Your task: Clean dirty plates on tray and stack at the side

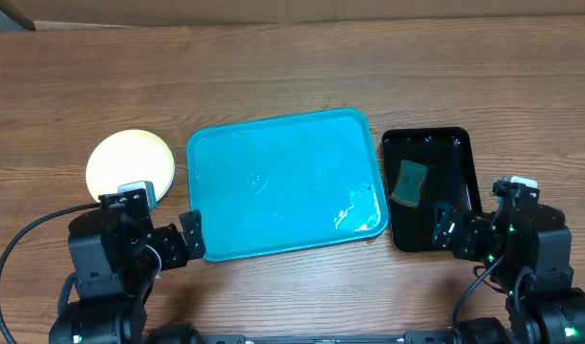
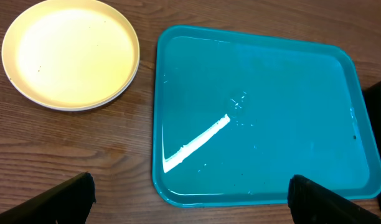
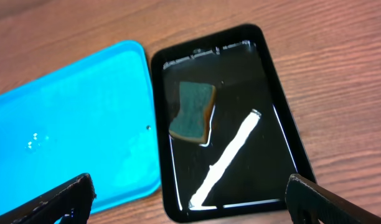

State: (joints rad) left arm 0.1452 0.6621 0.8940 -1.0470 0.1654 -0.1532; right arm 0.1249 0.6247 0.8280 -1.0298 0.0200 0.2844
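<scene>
A pale yellowish plate (image 1: 130,162) with a pale rim lies on the table left of the turquoise tray (image 1: 283,182). It looks clean, and I cannot tell whether other plates lie under it. It also shows in the left wrist view (image 2: 71,53). The tray holds no plates and has a wet sheen; it shows in the left wrist view (image 2: 259,112) and the right wrist view (image 3: 72,124). My left gripper (image 1: 163,234) (image 2: 190,205) is open and empty, near the tray's front left corner. My right gripper (image 1: 465,229) (image 3: 190,202) is open and empty, at the front of the black tray.
A narrow black tray (image 1: 431,186) (image 3: 277,93) stands right of the turquoise tray. A green and tan sponge (image 1: 408,182) (image 3: 192,110) lies in it. Bare wooden table lies behind and in front of both trays.
</scene>
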